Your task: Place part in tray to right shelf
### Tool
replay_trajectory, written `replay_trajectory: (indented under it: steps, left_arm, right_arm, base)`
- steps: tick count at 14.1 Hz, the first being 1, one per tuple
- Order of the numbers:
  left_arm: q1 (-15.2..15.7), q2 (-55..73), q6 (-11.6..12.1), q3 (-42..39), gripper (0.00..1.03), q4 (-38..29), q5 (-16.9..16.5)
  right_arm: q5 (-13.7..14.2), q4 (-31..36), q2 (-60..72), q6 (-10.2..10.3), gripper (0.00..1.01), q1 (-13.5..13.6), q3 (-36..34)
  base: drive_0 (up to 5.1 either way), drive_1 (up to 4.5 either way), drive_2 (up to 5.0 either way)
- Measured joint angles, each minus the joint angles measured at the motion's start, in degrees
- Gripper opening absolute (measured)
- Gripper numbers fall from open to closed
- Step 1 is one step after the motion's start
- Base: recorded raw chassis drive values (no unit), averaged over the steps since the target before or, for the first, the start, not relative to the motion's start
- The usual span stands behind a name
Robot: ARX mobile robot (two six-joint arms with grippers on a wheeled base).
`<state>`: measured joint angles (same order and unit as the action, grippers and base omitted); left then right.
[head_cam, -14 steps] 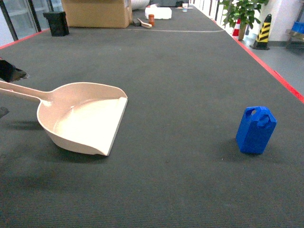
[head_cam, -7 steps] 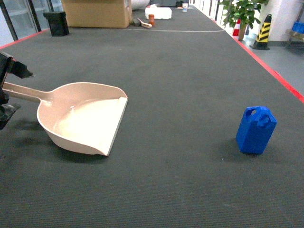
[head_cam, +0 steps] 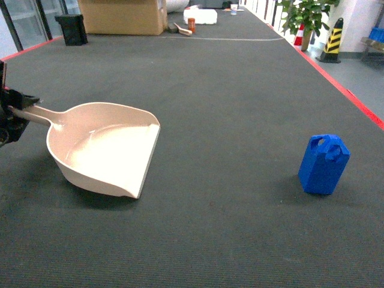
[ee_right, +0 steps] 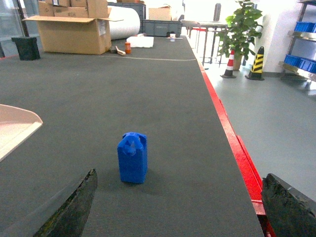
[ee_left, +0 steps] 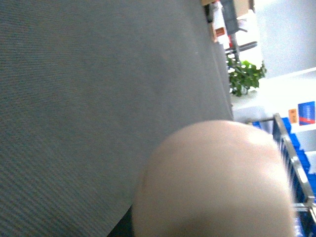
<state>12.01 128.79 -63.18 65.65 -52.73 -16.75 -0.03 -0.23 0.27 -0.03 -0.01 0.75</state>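
The part (head_cam: 324, 164) stands upright on the dark mat (head_cam: 228, 90), well to the right and far from the tray (head_cam: 105, 150). In the right wrist view the part (ee_right: 132, 157) sits ahead of the right gripper (ee_right: 180, 207), nearer the left of its two fingers but well beyond their tips, touching neither. One finger (ee_right: 69, 210) shows at the lower left and the other at the lower right, spread wide apart, with nothing between them but bare mat. The part's cut-out handle is on top, and it casts a small shadow to its side.

The tray lies on the left of the mat with its wide lip pointing toward the middle and its long handle (head_cam: 36, 114) running out to the left edge of the head view. The left gripper (head_cam: 11, 117) is at that edge, right at the end of the handle, with dark fingers above and below it; whether they actually clamp the handle cannot be told from here. The left wrist view is filled by a blurred beige-pink curve of the tray (ee_left: 217, 182) very close to the lens, with mat behind it, and shows no fingers.

At the right edge of that same view a steel rail and blue crates of the shelf (ee_left: 291, 163) appear, blurred. A red stripe (ee_right: 237, 148) borders the mat on the right. Far back stand a cardboard box (head_cam: 123, 16), a potted plant (head_cam: 306, 15) and a striped cone (head_cam: 331, 39).
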Motion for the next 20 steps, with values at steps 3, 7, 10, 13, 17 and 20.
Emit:
replay_trajectory:
  steps: [3, 7, 10, 13, 17, 20]
  left_arm:
    - [-3.72, -6.73, -0.63, -10.54, 0.17, -8.13, -1.60]
    - [-12.46, -15.72, -5.22, -20.39, 0.17, -19.08, -1.25]
    - [-20.81, -17.44, -10.14, -25.59, 0.17, -20.28, 3.91]
    - [-29.09, -17.42, -14.01, -24.90, 0.16, -20.61, 7.98]
    - [-32.35, -19.63, -18.71, -25.20, 0.16, -19.34, 12.59]
    - [-33.59, -20.33, -19.89, -25.49, 0.16, -19.23, 12.28]
  right_arm:
    - [0.02, 0.00, 0.00, -0.02, 0.98, 0.00, 0.00]
    - [0.02, -0.02, 0.00, -0.02, 0.98, 0.00, 0.00]
    - [0.02, -0.02, 0.00, -0.02, 0.98, 0.00, 0.00]
    - [0.02, -0.02, 0.00, -0.02, 0.98, 0.00, 0.00]
    - [0.00, -0.02, 0.00, -0.02, 0.98, 0.00, 0.00]
    - [0.02, -0.02, 0.00, 0.00, 0.98, 0.00, 0.00]
  base:
    - [0.0, 0.00, 0.0]
    - [0.0, 0.00, 0.0]
    - [0.0, 0.00, 0.0]
    - [0.0, 0.00, 0.0]
    - [0.0, 0.00, 0.0]
    - [0.0, 0.00, 0.0]
